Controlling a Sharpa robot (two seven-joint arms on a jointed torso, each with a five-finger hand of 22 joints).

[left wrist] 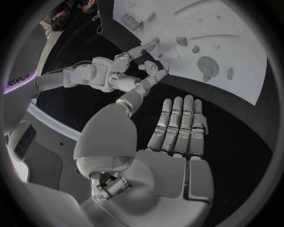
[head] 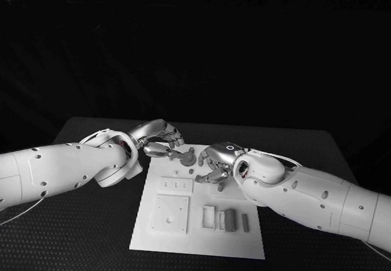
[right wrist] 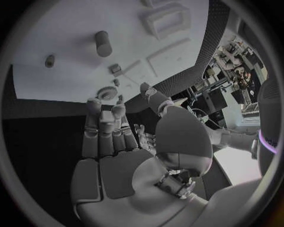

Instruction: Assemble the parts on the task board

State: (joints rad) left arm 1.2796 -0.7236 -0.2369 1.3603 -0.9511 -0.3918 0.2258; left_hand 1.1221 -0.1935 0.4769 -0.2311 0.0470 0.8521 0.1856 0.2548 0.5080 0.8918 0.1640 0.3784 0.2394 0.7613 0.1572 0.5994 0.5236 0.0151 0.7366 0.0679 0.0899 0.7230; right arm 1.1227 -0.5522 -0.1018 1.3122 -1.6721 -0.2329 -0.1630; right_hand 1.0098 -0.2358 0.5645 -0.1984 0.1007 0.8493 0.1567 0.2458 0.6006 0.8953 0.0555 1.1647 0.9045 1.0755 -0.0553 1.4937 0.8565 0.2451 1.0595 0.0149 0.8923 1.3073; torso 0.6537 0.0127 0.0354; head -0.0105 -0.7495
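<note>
The white task board (head: 197,237) lies in the middle of the black table. A small toothed gear (head: 187,158) sits near its far edge, between my two hands. My left hand (head: 159,139) hovers at the board's far edge, just left of centre; in the left wrist view its fingers (left wrist: 180,118) are stretched out straight and hold nothing, short of the gear (left wrist: 208,64). My right hand (head: 216,164) is over the board just right of the gear. Its fingers (right wrist: 106,118) are spread, with the gear (right wrist: 106,93) lying just beyond the fingertips, apart from them.
Grey bars (head: 230,219) lie beside white frames at the board's near right, next to a raised square plate (head: 171,214). A short cylinder (right wrist: 103,43) and a small peg (right wrist: 49,60) stand farther along the board. Black table surrounds the board.
</note>
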